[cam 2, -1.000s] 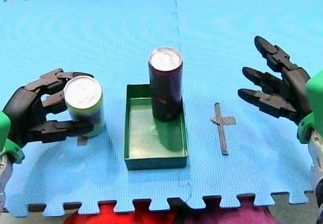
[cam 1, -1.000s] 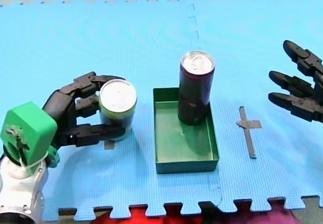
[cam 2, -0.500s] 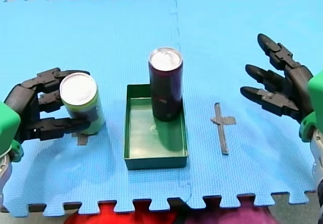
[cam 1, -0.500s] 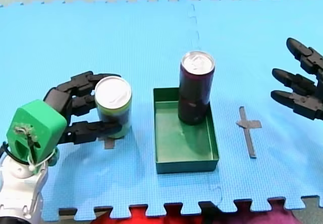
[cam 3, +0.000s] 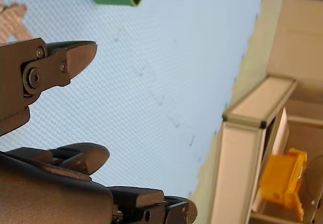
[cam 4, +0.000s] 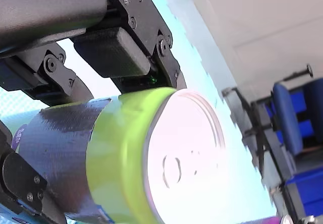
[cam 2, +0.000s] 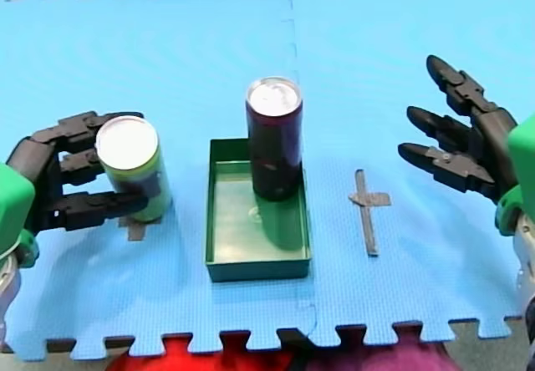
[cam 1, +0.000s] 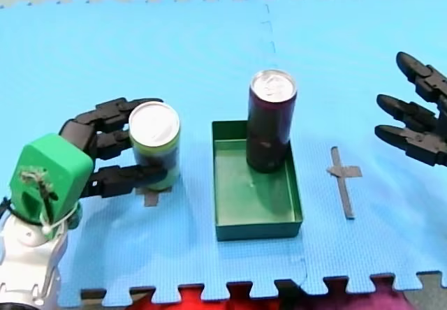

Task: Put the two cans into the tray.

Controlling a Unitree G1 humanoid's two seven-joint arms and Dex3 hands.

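A yellow-green can [cam 1: 155, 144] with a silver top is held off the mat by my left hand [cam 1: 115, 153], left of the green tray [cam 1: 257, 216]. The second wrist view shows this same can [cam 4: 131, 168] close up, black fingers [cam 4: 121, 47] wrapped round its side. A dark purple can [cam 1: 271, 120] stands upright in the far end of the tray. My right hand [cam 2: 456, 158] hovers over the mat to the right of the tray and holds nothing.
Blue foam mat [cam 1: 209, 52] covers the table. A grey tape cross [cam 1: 343, 181] lies right of the tray, and another tape mark [cam 1: 149, 198] sits below the held can. Red and purple cloth [cam 2: 251, 356] lines the near edge.
My left hand has carried the yellow-green can slightly left. The right hand has drawn a little to the right. The purple can has not moved.
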